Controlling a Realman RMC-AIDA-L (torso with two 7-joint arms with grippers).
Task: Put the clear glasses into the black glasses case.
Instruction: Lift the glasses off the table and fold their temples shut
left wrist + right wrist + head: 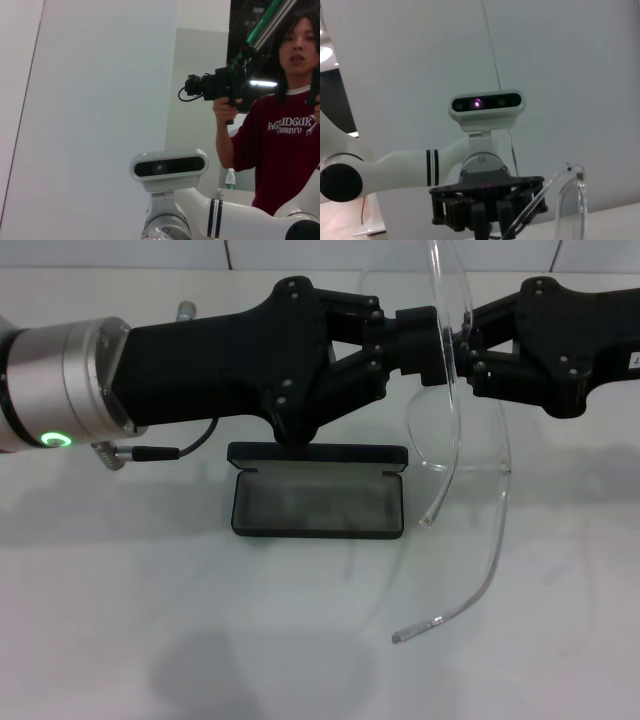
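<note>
1. Above the table (560, 640), in the head view, my left gripper (425, 340) and my right gripper (462, 345) meet nose to nose, both closed on the clear glasses (452, 420), which hang in the air between them. The front stands on edge and the two arms trail down toward me. The black glasses case (318, 502) lies open on the table below, under my left gripper and a little to my left of the frame. I judge the arms should be folded flat before I lower the frame level into the grey lining.

2. In the left wrist view, neither glasses nor case shows; only my right wrist camera (169, 169) and a person (285, 125) beyond.

3. In the right wrist view, the left gripper (487, 202) faces me, the clear frame (570, 200) just beside it.
</note>
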